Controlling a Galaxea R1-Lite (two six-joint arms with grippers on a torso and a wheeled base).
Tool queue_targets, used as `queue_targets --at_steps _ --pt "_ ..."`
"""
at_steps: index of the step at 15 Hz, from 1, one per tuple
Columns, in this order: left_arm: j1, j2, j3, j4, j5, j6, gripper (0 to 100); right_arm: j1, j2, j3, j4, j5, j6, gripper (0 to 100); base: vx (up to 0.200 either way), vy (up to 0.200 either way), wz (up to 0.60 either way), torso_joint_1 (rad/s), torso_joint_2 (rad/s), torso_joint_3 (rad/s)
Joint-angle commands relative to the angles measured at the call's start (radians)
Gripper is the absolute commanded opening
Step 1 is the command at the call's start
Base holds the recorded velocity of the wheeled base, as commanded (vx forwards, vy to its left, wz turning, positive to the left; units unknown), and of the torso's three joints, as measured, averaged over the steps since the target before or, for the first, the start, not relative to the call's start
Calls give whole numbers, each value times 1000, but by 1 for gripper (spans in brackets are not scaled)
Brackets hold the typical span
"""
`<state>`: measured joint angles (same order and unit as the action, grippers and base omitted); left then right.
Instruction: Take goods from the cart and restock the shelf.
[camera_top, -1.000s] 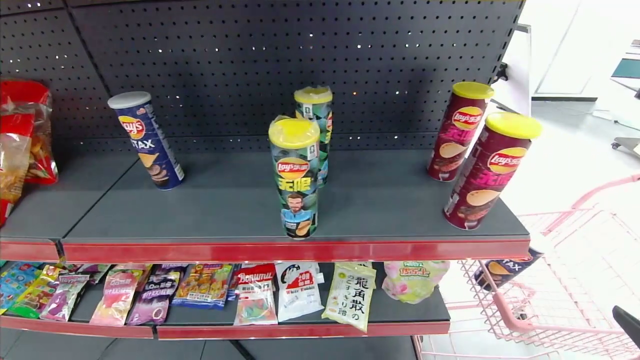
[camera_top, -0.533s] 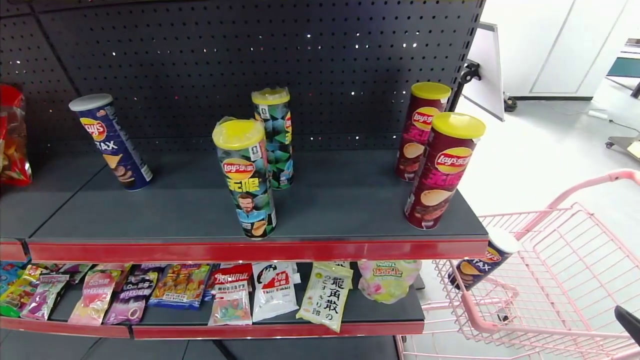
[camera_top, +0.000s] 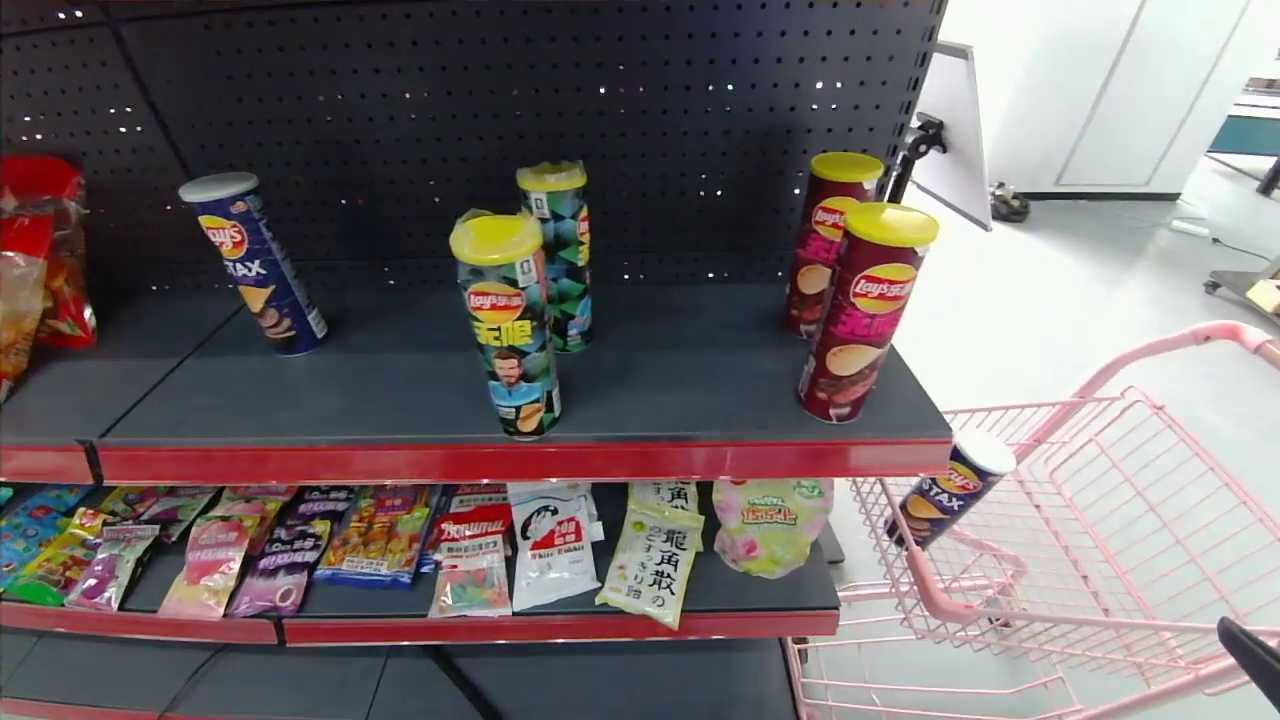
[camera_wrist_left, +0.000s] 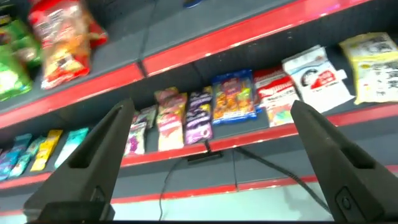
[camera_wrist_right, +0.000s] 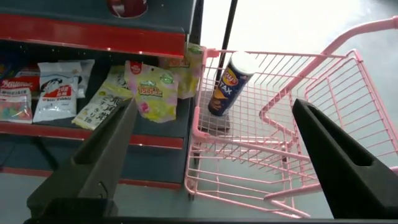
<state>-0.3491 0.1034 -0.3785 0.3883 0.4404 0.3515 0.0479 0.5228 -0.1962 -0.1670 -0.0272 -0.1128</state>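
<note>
**Step in hand (judged):** fetch the remaining stock from the cart.

**Location of goods:** A blue cylindrical chip canister with a white lid (camera_top: 948, 488) leans in the corner of the pink wire cart (camera_top: 1100, 625) nearest the shelf end, lid uppermost.

**Claws:** The right claw (camera_wrist_right: 216, 107) is short of the cart, fingers wide apart and empty. The left claw (camera_wrist_left: 211, 107) is also spread and empty, and faces the lower shelf.

**Recommended method:**
- Bring the right claw down through the cart's open top.
- Close it around the canister body below the lid, fingers clear of the wire wall it leans against.
- Lift straight up before swinging towards the upper dark shelf board with a red front lip (camera_top: 520, 462).
- The sensible slot looks to be beside the matching blue canister (camera_top: 252, 265) at the left, where bare board lies.

**Obstructions:**
- The shelf's red end corner is just above the canister, so a slanted lift risks a knock.
- The front maroon canister with a yellow lid (camera_top: 865, 310) stands near the right-hand front edge, its twin (camera_top: 828, 240) behind it. Both lie on the carry path.
- Two green-patterned canisters with yellow lids (camera_top: 510, 325) stand mid-shelf.
- A green and pink pouch (camera_wrist_right: 149, 90) overhangs the lower shelf end just beside the cart.
- Flat snack packets (camera_top: 340, 545) line the lower shelf.
</note>
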Motion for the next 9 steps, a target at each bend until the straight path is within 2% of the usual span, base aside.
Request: queue_targets --at_steps 1,6,9 --pt "-1 4 1 0 0 0 100 0 2 3 0 0 1 100 0 0 -600 22 7 2" --pt "-2 4 1 0 -2 -2 100 0 0 15 -2 0 1 100 0 0 -600 0 0 0" --pt "-2 -2 3 0 -2 -2 100 0 0 18 -2 -5 -1 100 0 0 0 0 0 0"
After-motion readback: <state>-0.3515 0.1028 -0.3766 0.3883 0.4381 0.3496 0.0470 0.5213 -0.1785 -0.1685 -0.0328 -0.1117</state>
